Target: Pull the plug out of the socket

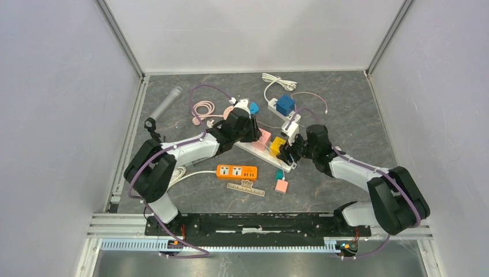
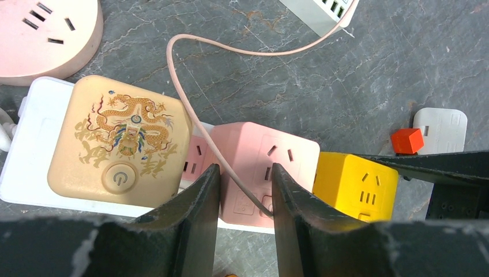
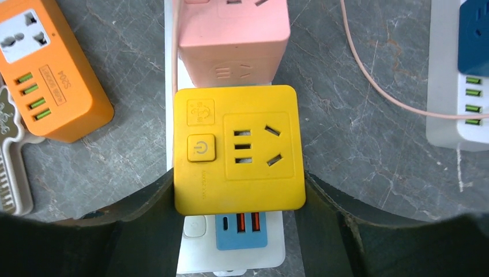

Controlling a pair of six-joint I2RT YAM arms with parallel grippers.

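Top: white strip [image 1: 252,148] lies mid-counter [image 1: 346,115], both arms bent over it — left tool [image 1: 256,133] at the pink plug [image 1: 264,137], right tool [image 1: 284,151] at the yellow plug [image 1: 278,145].
Left wrist: fingers [image 2: 190,219] a little apart, hanging over the pink plug, a pink cable [image 2: 190,109] running through the gap; nothing pinched.
Right wrist: tool clamped on the yellow plug's two sides — plug seated in the strip, right beside the pink one.
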